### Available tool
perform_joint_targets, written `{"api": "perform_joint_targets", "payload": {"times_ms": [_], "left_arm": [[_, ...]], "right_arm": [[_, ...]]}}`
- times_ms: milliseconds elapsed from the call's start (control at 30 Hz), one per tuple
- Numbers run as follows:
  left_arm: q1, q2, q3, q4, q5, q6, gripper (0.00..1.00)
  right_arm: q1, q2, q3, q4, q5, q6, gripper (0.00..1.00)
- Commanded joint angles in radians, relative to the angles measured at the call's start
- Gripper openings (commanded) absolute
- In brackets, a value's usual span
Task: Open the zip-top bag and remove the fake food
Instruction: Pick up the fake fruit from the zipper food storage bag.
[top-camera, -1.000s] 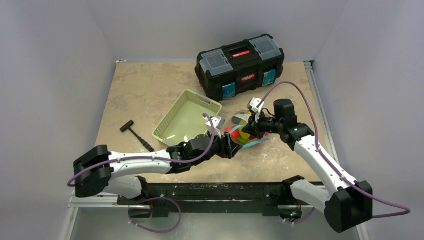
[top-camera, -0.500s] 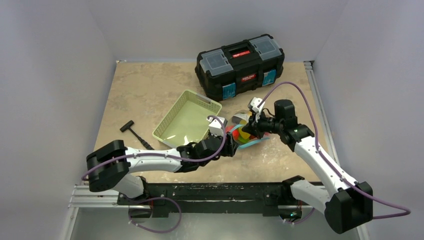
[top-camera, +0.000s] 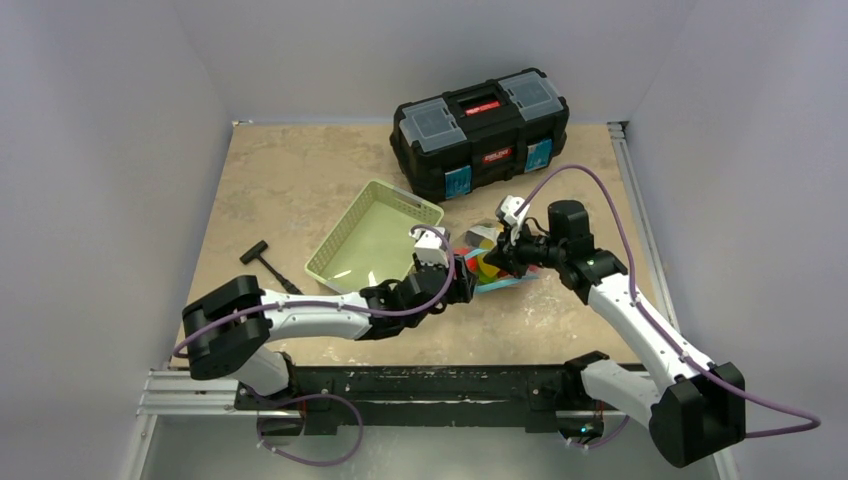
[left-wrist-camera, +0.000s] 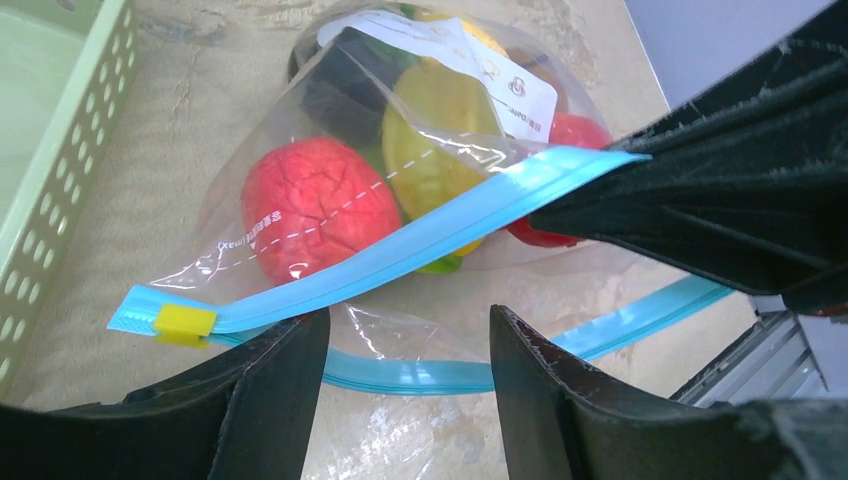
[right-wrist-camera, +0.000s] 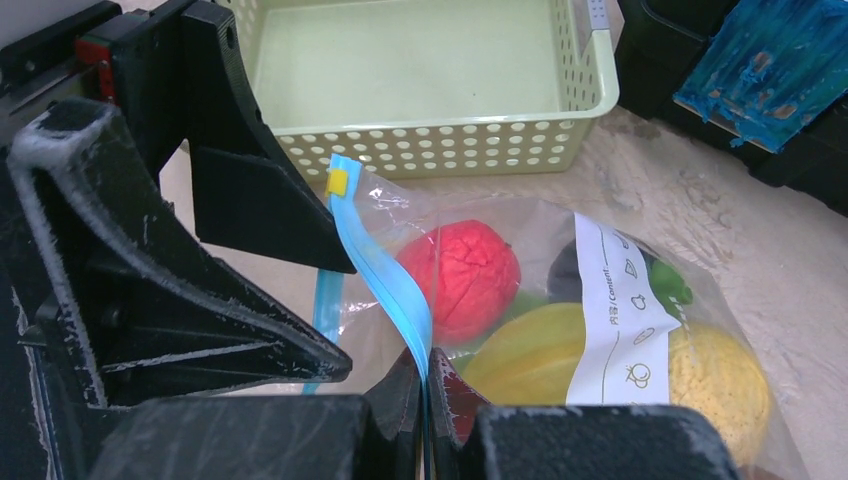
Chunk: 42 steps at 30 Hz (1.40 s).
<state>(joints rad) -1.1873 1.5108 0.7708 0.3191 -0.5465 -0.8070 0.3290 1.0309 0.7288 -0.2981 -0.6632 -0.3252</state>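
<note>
limp, slippery zip-top bag (left-wrist-camera: 330, 140): right gripper (right-wrist-camera: 428, 365) clamps its stiffer upper strip (left-wrist-camera: 430, 235); left gripper (left-wrist-camera: 405, 340), jaws apart, should take the lower strip (left-wrist-camera: 640, 312).

- My left gripper (left-wrist-camera: 405, 345) stands open before the mouth of the zip-top bag (top-camera: 490, 268). The gap between the bag's two blue strips is passable, and the red fake food (left-wrist-camera: 310, 205) sits just inside.
- My right gripper (right-wrist-camera: 427, 375), pinched on the upper strip, crowds the bag's 3 o'clock side.
- The green basket (top-camera: 375, 238) walls off 9 o'clock.
- The toolbox (top-camera: 482, 130) blocks 12 o'clock.
- Bare table (top-camera: 530, 320) lies at 5 o'clock.
</note>
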Motion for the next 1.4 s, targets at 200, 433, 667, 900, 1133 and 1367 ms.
{"api": "perform_joint_targets", "payload": {"times_ms": [200,433,667,900,1133,1367], "left_arm": [[0.066,0.059,0.088,-0.027,0.014,-0.084,0.60],[0.088,0.088,0.102,-0.019,-0.025,-0.036,0.62],[0.154,0.166,0.061,0.153,0.076,0.095,0.72],[0.175,0.221,0.052,0.285,0.144,0.248,0.73],[0.197,0.207,-0.020,0.377,0.227,0.287,0.74],[0.212,0.214,-0.038,0.412,0.309,0.312,0.74]], "right_arm": [[0.004,-0.022,-0.005,0.049,0.010,0.030,0.00],[0.005,-0.015,-0.003,0.053,-0.015,0.045,0.00],[0.009,0.018,-0.004,0.067,-0.038,0.073,0.00],[0.018,0.028,-0.001,0.066,-0.027,0.075,0.00],[0.000,-0.007,0.090,-0.066,-0.106,-0.016,0.52],[-0.044,0.043,0.266,-0.154,0.004,0.007,0.68]]}}
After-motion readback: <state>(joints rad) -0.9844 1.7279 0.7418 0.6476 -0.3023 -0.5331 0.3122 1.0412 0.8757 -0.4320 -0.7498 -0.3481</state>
